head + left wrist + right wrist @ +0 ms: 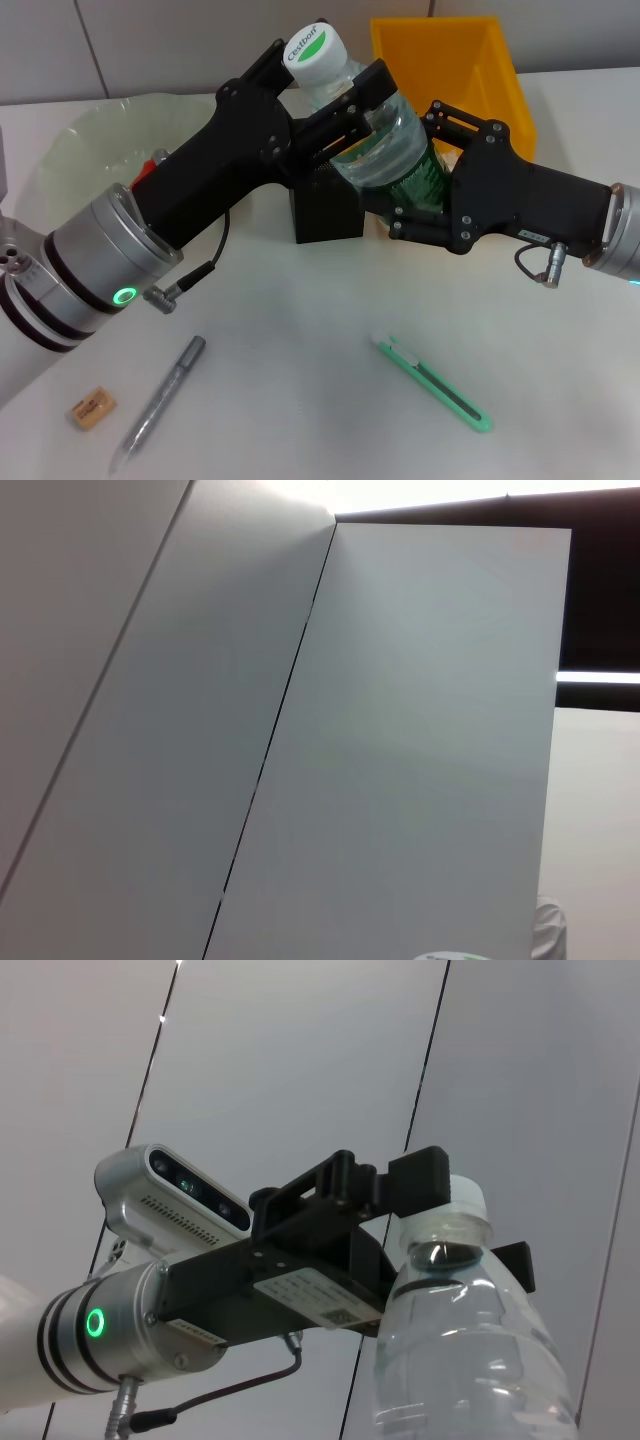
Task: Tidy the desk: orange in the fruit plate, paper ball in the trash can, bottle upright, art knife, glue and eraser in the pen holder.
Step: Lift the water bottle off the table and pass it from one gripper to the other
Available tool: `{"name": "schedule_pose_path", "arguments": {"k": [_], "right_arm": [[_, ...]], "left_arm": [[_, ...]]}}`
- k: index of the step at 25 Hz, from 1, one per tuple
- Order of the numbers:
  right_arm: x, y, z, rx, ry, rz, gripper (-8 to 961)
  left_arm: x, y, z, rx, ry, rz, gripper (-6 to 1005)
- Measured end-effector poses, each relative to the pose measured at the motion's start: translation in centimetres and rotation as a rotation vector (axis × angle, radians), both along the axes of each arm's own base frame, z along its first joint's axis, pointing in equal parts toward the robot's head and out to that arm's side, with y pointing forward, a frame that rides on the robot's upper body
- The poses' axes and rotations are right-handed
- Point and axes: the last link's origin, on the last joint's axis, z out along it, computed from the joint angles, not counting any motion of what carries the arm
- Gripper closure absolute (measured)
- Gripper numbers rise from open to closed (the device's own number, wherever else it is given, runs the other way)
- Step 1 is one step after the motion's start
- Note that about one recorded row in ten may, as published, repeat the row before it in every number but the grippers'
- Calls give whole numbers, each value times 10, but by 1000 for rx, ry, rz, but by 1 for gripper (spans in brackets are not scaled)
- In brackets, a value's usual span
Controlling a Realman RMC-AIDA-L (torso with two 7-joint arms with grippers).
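Holding: our right claw [415,185] grips the clear plastic water bottle [385,140] with the white cap, lifted and tilted above the white counter [320,330].
Left claw: open around the bottle's upper part, just below the cap; we see the same in the right wrist view [400,1210].
Right claw: closed on the bottle's lower body, by the green label.
Behind the bottle: black square pen holder [328,210], yellow plastic bin [455,60], pale green fruit plate [110,135].
On the counter: green art knife [432,383], grey glue pen [160,400], tan eraser [92,408], all well apart.
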Motion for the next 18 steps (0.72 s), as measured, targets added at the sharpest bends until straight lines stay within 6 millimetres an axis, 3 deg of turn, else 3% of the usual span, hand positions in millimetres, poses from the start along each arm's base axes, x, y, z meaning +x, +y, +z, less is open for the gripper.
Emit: {"name": "schedule_pose_path", "arguments": {"k": [17, 18], "right_arm": [[0, -1, 1, -3, 5, 5, 190], [0, -1, 1, -2, 4, 5, 190]], "left_arm": [[0, 3, 2, 4, -13, 13, 153], [0, 3, 2, 4, -13, 13, 206]]}}
